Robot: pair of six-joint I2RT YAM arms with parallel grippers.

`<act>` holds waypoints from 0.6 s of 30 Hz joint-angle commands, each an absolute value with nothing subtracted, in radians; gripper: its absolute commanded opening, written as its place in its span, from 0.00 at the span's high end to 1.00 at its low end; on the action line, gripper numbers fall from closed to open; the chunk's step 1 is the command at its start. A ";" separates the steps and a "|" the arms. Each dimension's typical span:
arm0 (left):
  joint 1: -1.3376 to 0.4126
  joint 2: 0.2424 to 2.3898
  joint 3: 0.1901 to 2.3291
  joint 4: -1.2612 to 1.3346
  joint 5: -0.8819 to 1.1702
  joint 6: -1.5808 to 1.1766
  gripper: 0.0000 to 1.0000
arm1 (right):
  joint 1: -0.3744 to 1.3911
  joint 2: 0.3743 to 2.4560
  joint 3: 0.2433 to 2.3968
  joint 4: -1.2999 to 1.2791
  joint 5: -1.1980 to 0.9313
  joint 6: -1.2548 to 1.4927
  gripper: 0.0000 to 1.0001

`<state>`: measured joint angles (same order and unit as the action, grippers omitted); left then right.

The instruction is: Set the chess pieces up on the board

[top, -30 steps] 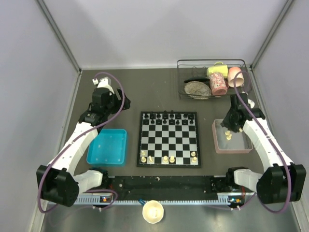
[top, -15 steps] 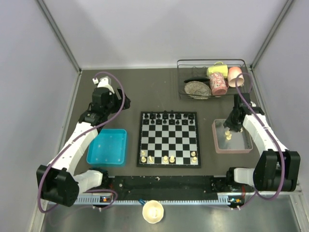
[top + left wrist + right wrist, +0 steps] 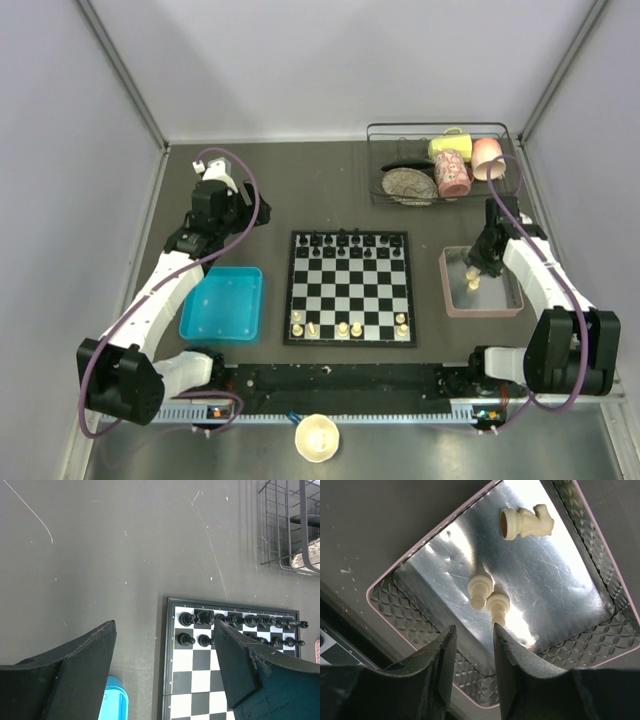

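Note:
The chessboard [image 3: 349, 288] lies mid-table, with black pieces on its far rows and several cream pieces [image 3: 343, 328] on its near row. In the right wrist view, three cream pieces lie in the pinkish tray [image 3: 580, 560]: a knight [image 3: 526, 523] and two pawns [image 3: 480, 589] side by side. My right gripper [image 3: 474, 630] hangs open and empty over the tray [image 3: 449, 295], just short of the pawns. My left gripper [image 3: 162, 630] is open and empty, high above the board's far left corner [image 3: 172, 605]; it also shows in the top view [image 3: 212, 205].
A blue tray [image 3: 224, 303] lies left of the board. A wire basket [image 3: 440, 165] with mugs and a plate stands at the back right. A cream bowl [image 3: 318, 437] sits at the near edge.
My right arm has lowered a little over the pinkish tray, its gripper shifting slightly toward the tray's far side. The left arm has not moved.

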<state>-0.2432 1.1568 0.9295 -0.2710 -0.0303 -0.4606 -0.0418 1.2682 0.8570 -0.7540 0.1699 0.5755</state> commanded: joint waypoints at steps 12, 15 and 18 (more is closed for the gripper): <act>-0.244 1.160 0.954 -0.224 -0.044 -0.446 0.17 | -0.061 1.321 0.891 -0.716 0.196 0.571 0.66; -0.244 1.157 0.953 -0.224 -0.049 -0.446 0.17 | -0.061 1.336 0.890 -0.712 0.186 0.572 0.66; -0.245 1.160 0.953 -0.222 -0.052 -0.446 0.17 | -0.061 1.345 0.890 -0.704 0.187 0.572 0.67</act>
